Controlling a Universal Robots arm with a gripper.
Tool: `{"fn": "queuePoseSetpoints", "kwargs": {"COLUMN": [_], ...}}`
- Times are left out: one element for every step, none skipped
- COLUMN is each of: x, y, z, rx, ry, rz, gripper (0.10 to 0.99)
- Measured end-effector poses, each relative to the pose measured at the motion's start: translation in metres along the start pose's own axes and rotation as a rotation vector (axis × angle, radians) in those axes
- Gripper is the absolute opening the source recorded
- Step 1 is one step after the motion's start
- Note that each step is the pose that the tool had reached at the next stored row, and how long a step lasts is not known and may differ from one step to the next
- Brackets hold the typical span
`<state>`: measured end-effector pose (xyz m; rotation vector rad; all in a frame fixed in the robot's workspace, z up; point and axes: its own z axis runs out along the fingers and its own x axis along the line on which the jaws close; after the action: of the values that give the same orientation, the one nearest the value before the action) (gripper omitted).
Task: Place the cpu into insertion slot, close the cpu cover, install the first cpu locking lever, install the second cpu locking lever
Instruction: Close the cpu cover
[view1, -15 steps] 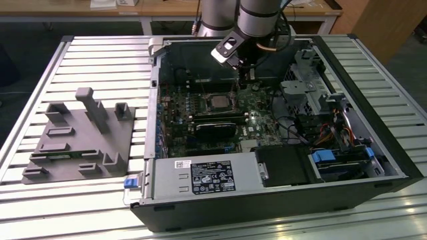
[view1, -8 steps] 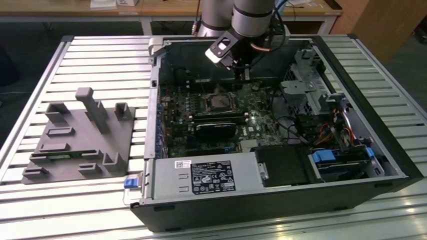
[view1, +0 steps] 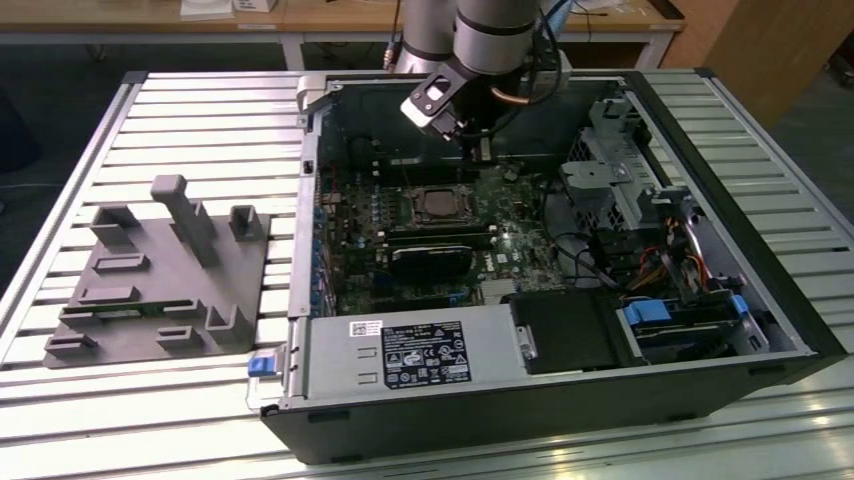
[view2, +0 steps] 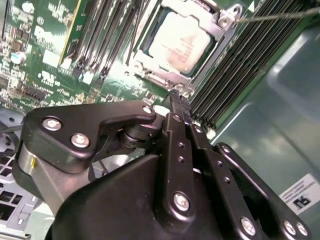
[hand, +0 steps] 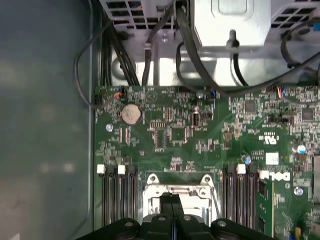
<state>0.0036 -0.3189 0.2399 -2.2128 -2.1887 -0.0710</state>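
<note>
The cpu (view2: 182, 42) lies flat in the insertion slot (view1: 438, 205), dull silver top up. The cpu cover (view2: 216, 31), a silvery frame, lies down around the chip. A thin wire locking lever (view2: 280, 15) runs off from the cover's screwed corner. My gripper (view2: 177, 102) hangs just above the board beside the socket's edge, its black fingers pressed together with nothing between them. In the first wrist view the gripper (hand: 172, 201) overlaps the slot's frame (hand: 150, 192). In the exterior view the gripper (view1: 470, 148) is over the board just behind the socket.
Black memory slots (view2: 235, 65) flank the socket. A drive cage (view1: 607, 170) and cables (view1: 667, 270) fill the exterior view's right of the case, with a labelled power supply (view1: 414, 355) in front. A grey fixture plate (view1: 160, 290) sits on the slatted table (view1: 200, 120).
</note>
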Motion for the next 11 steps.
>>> {"fn": "queuePoseSetpoints", "kwargs": {"x": [0.0000, -0.0001, -0.0002, -0.0002, -0.0004, -0.0006, -0.0009, -0.0013, -0.0017, -0.0022, -0.0026], "y": [-0.0021, -0.0042, -0.0063, -0.0083, -0.0102, -0.0118, -0.0133, -0.0149, -0.0165, -0.0182, -0.0200], "z": [0.0004, 0.0007, 0.0012, 0.0017, 0.0025, 0.0032, 0.0041, 0.0050, 0.0059, 0.0068, 0.0078], "rx": [0.000, 0.000, 0.000, 0.000, 0.000, 0.000, 0.000, 0.000, 0.000, 0.000, 0.000], "ry": [0.0002, 0.0001, 0.0000, 0.0000, 0.0000, 0.0000, 0.0000, 0.0000, 0.0000, 0.0000, 0.0000], "rz": [0.000, 0.000, 0.000, 0.000, 0.000, 0.000, 0.000, 0.000, 0.000, 0.000, 0.000], "gripper": [0.106, 0.106, 0.106, 0.106, 0.106, 0.106, 0.106, 0.106, 0.106, 0.106, 0.106]}}
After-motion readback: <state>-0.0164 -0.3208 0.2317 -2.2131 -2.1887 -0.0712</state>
